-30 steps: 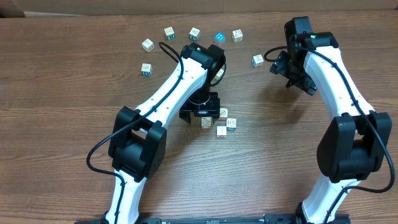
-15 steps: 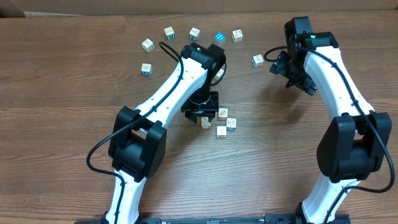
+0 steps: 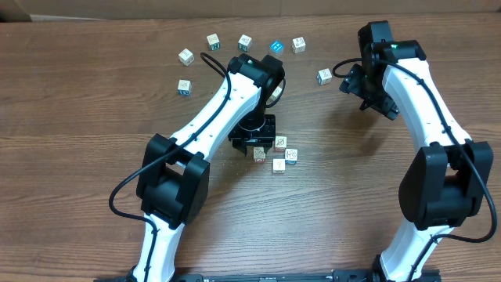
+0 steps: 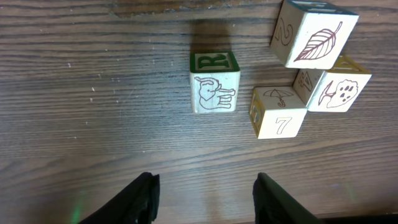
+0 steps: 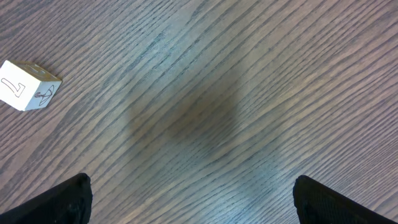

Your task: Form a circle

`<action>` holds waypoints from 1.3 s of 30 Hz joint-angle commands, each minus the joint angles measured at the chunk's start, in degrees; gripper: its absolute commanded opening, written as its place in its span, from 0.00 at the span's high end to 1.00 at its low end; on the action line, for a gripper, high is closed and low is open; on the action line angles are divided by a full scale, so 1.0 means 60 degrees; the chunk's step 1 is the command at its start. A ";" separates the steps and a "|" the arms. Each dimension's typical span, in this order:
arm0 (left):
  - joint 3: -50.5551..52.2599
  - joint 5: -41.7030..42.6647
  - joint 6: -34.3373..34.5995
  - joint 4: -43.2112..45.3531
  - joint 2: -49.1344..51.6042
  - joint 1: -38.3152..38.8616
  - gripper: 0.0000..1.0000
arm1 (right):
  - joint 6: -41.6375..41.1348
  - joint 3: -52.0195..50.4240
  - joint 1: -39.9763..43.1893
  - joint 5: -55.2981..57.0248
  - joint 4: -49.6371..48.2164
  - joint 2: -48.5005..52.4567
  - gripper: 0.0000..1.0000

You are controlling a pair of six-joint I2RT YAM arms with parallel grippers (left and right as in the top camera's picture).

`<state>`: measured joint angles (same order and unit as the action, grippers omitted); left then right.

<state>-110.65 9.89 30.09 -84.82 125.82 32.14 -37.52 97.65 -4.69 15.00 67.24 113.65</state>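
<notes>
Four small whitish cubes lie close together at mid-table: an elephant cube (image 4: 214,87) (image 3: 259,153), a "7" cube (image 4: 278,112), a leaf cube (image 4: 314,34) and a speckled cube (image 4: 339,90). The last three touch; the elephant cube stands a small gap to their left. In the overhead view the cluster (image 3: 280,153) lies just right of and below my left gripper (image 3: 252,138). In the wrist view that left gripper (image 4: 208,200) is open, bare wood between its fingers, short of the elephant cube. My right gripper (image 3: 368,88) (image 5: 199,205) hovers wide open over bare table.
Several loose cubes form an arc along the far side, from one at the left (image 3: 184,86) past a blue one (image 3: 275,48) to one at the right (image 3: 324,76), which also shows in the right wrist view (image 5: 28,85). Another cube (image 3: 276,92) peeks from behind the left arm.
The left gripper's jaws have narrowed compared with a second ago and stay just above the cluster. The cubes and the right arm have not moved.
</notes>
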 commanded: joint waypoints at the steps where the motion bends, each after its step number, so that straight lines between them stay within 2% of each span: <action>1: -0.0138 0.0073 0.0066 -0.0036 0.0029 0.0098 0.50 | -0.0033 0.0171 -0.0018 0.0062 -0.0018 -0.0280 0.00; 7: -0.0138 0.0033 0.0066 -0.0036 0.0029 0.0222 0.43 | -0.0033 0.0171 -0.0018 0.0062 -0.0018 -0.0280 0.00; 26: -0.0138 -0.0004 0.0062 -0.0040 0.0029 0.0277 0.40 | -0.0033 0.0171 -0.0018 0.0062 -0.0018 -0.0280 0.00; 31: -0.0138 -0.0149 0.0066 -0.0033 0.0029 0.0280 0.48 | -0.0033 0.0171 -0.0018 0.0062 -0.0018 -0.0280 0.00; 36: -0.0138 -0.0146 0.0069 -0.0036 0.0029 0.0280 0.62 | -0.0033 0.0171 -0.0018 0.0062 -0.0018 -0.0280 0.00; 39: -0.0138 -0.0146 0.0069 -0.0040 0.0029 0.0284 0.64 | -0.0033 0.0171 -0.0018 0.0062 -0.0018 -0.0280 0.00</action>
<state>-110.65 9.61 30.09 -84.84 125.82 33.04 -37.50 97.65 -4.69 14.98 67.26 113.65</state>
